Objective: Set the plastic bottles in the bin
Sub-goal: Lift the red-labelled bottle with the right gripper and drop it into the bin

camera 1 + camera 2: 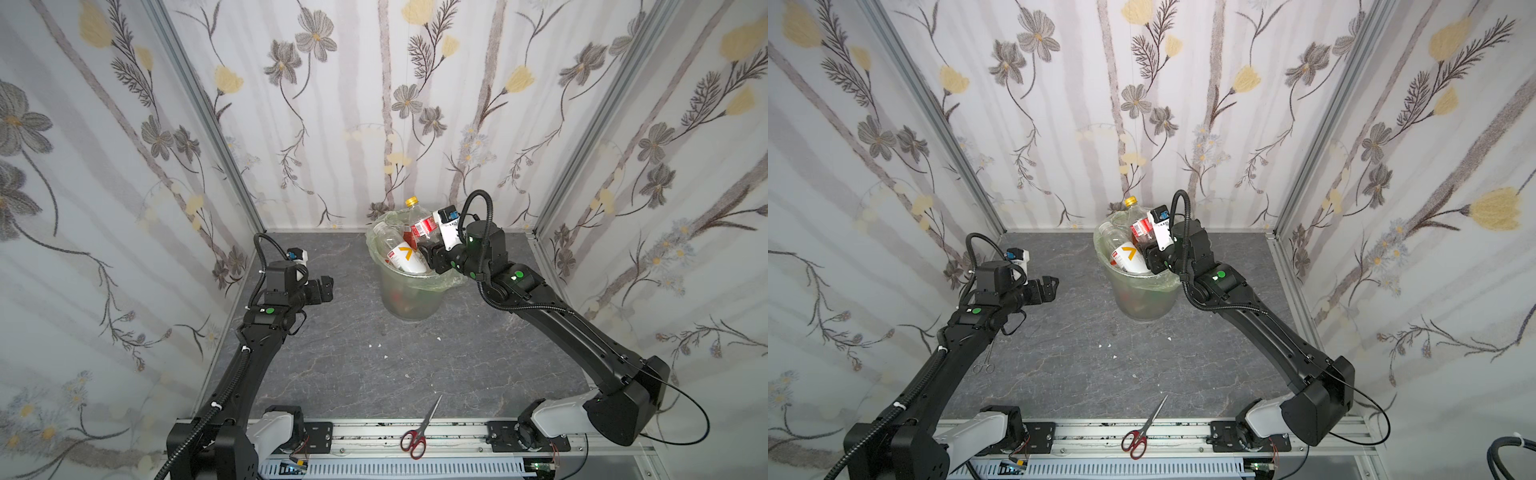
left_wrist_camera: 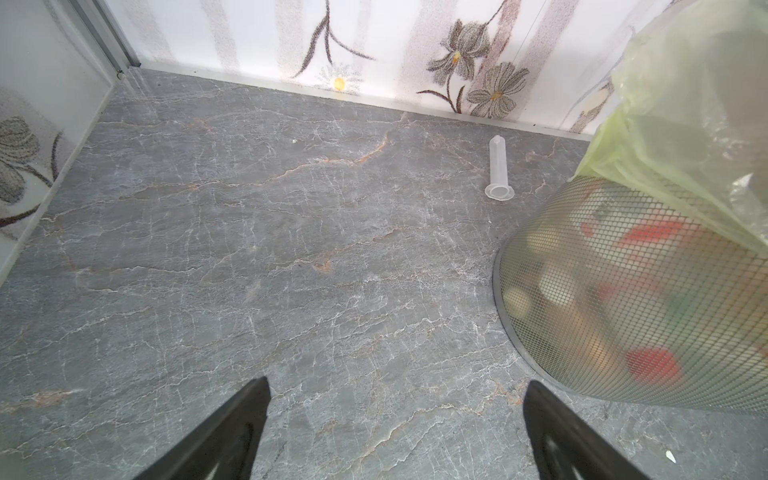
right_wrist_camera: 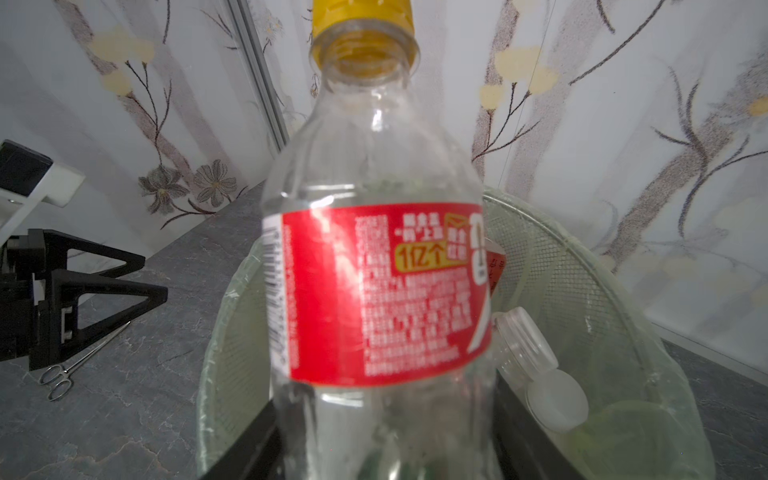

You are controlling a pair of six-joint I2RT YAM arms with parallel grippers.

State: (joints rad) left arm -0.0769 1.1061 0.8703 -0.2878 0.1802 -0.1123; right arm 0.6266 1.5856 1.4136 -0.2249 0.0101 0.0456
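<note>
Now my right jaws grasp the yellow-capped bottle [image 3: 374, 291], neck up over the bin [image 1: 409, 303]; my left jaws gape empty, left of the bin

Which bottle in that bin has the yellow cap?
The tall clear bottle with the red label, held upright by the right gripper; the white-labelled bottle beside it lies slanted.
</note>
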